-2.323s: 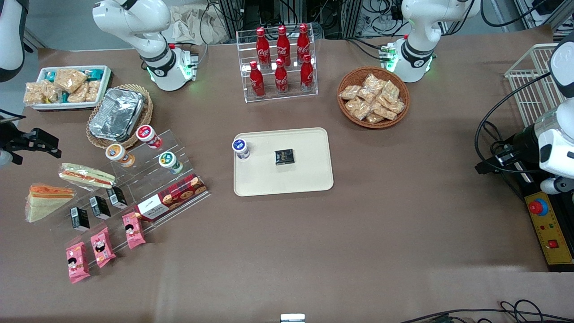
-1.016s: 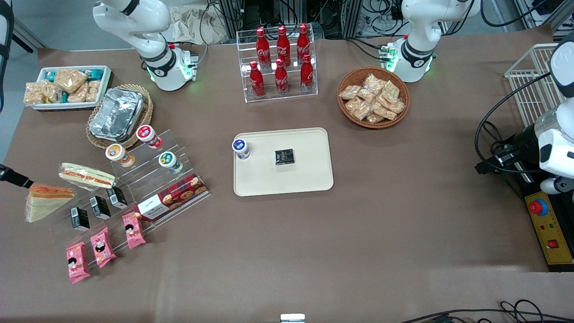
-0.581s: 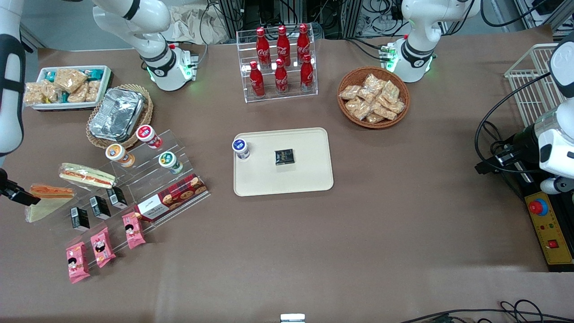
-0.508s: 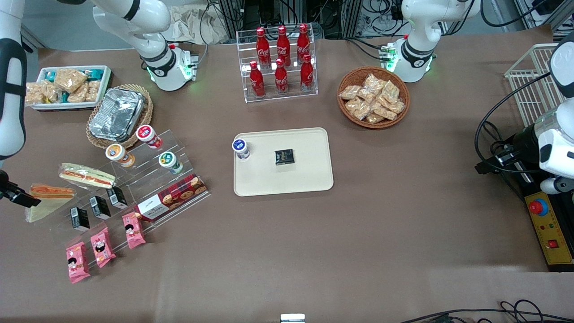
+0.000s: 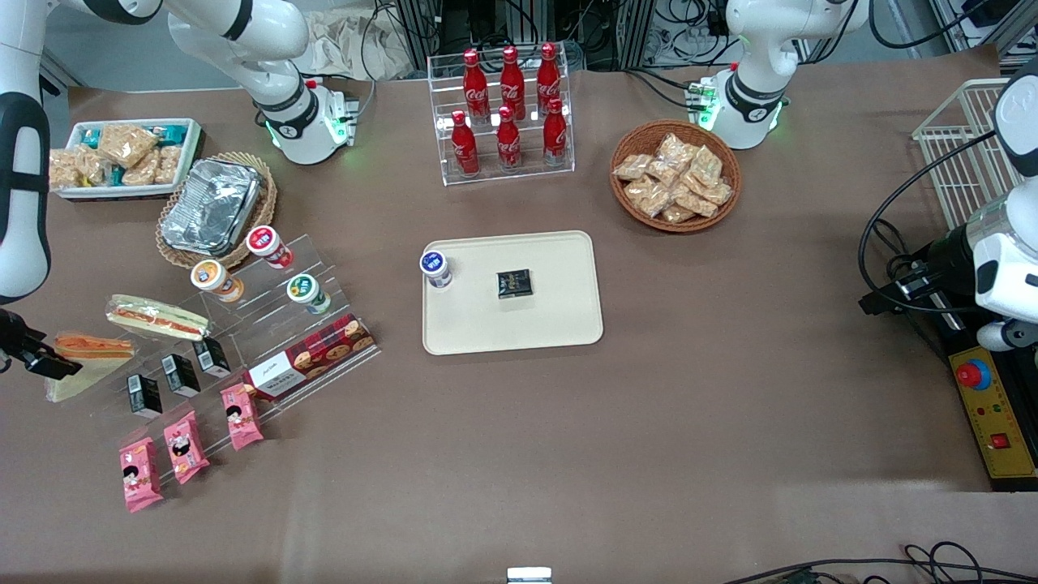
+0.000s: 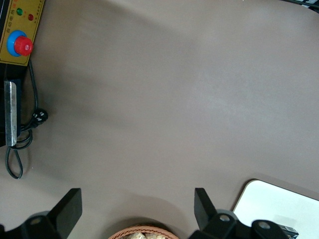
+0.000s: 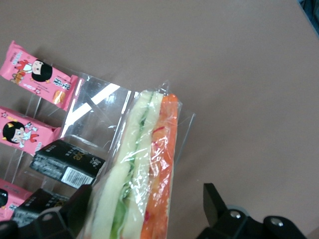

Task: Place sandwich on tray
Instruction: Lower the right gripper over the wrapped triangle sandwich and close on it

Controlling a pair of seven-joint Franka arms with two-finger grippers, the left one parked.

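While open, claw (image 7: 144, 211) above sandwich (image 7: 144, 174)

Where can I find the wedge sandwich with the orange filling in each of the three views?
Front view: the sandwich lies at the working arm's end of the table, with the gripper above it.
Right wrist view: the sandwich sits below the open gripper fingers.
Left wrist view: not in it.
Shared landmark: black boxes.

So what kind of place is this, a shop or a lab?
Likely a robot lab staged as a snack counter: a cola bottle rack, wrapped snacks, cabling. The gripper hovers above the sandwich, open; the tray waits mid-table.
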